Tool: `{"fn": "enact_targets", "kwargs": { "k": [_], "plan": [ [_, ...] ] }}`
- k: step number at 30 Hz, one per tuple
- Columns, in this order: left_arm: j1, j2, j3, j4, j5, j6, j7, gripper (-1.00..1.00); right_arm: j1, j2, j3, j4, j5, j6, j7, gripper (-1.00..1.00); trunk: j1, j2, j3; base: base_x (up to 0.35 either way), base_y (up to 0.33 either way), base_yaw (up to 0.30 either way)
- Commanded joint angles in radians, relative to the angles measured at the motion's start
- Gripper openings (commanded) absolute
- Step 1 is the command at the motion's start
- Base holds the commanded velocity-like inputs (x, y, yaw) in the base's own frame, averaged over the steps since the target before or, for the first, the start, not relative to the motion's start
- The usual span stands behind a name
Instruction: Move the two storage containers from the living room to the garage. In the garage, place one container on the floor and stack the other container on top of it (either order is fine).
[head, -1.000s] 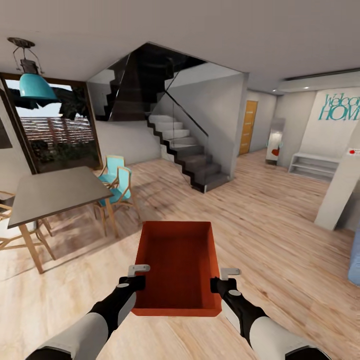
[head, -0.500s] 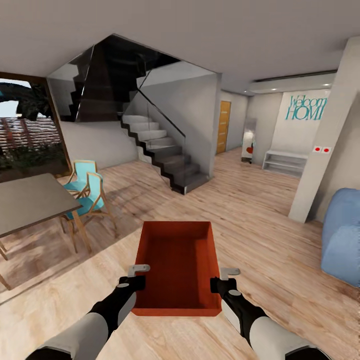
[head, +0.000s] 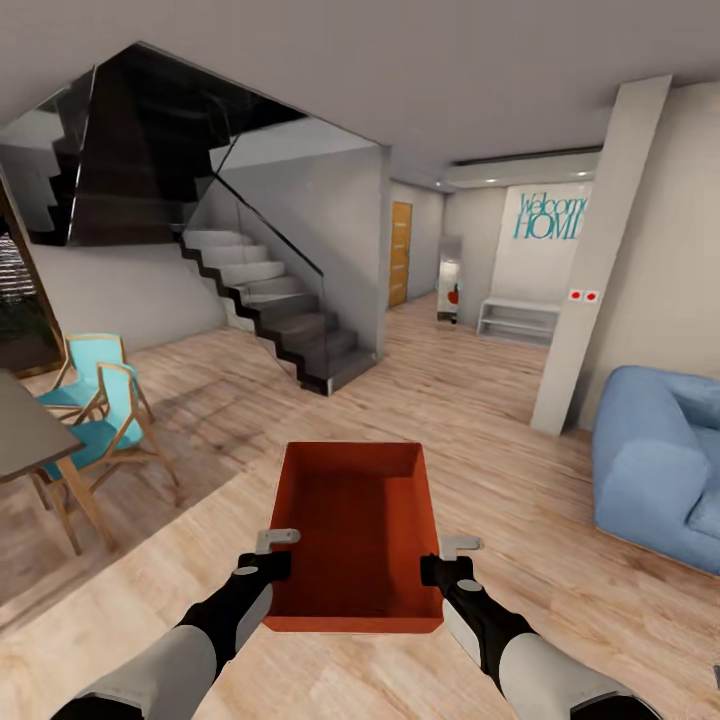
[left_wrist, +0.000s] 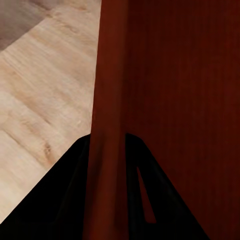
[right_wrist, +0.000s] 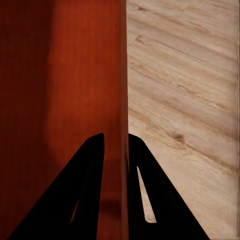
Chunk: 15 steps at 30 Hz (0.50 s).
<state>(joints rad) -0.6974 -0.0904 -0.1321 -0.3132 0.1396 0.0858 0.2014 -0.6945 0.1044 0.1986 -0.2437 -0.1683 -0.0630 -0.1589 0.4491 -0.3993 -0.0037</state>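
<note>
One orange-red storage container (head: 355, 525), lidless and empty, is held level in front of me above the living room's light wood planks (head: 560, 590). My left gripper (head: 278, 548) is shut on its left wall (left_wrist: 107, 90), one finger inside and one outside. My right gripper (head: 455, 553) is shut the same way on its right wall (right_wrist: 122, 75). The garage is out of view.
A dark staircase (head: 285, 325) with a glass rail rises ahead on the left. A grey table (head: 20, 435) and turquoise chairs (head: 95, 410) stand at the left edge. A blue sofa (head: 655, 460) and a pale pillar (head: 590, 260) are on the right. A hallway with a wood door (head: 400, 252) lies beyond.
The view has swung to the right: the table and window slid off to the left and the blue sofa came in. Both grippers and the container keep their place before me.
</note>
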Motion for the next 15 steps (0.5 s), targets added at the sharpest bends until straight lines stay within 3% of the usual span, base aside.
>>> {"fn": "enact_targets", "kwargs": {
  "k": [1, 8, 15],
  "plan": [
    [-0.001, 0.001, 0.076, -0.007, 0.000, 0.006, 0.007, -1.00, 0.000, -0.008, -0.019, 0.011, -0.014, -0.006, -0.042, -1.00, 0.001, -0.001, 0.000, 0.322, 0.000, -0.284],
    [-0.001, 0.001, 0.076, -0.007, 0.000, 0.006, 0.007, -1.00, 0.000, -0.008, -0.019, 0.011, -0.014, -0.006, -0.042, -1.00, 0.001, -0.001, 0.000, 0.322, 0.000, -0.267],
    [-0.001, 0.001, 0.076, -0.007, 0.000, 0.006, 0.007, -1.00, 0.000, -0.008, -0.019, 0.011, -0.014, -0.007, -0.042, -1.00, 0.001, -0.001, 0.000, 0.322, 0.000, -0.048]
  ]
}}
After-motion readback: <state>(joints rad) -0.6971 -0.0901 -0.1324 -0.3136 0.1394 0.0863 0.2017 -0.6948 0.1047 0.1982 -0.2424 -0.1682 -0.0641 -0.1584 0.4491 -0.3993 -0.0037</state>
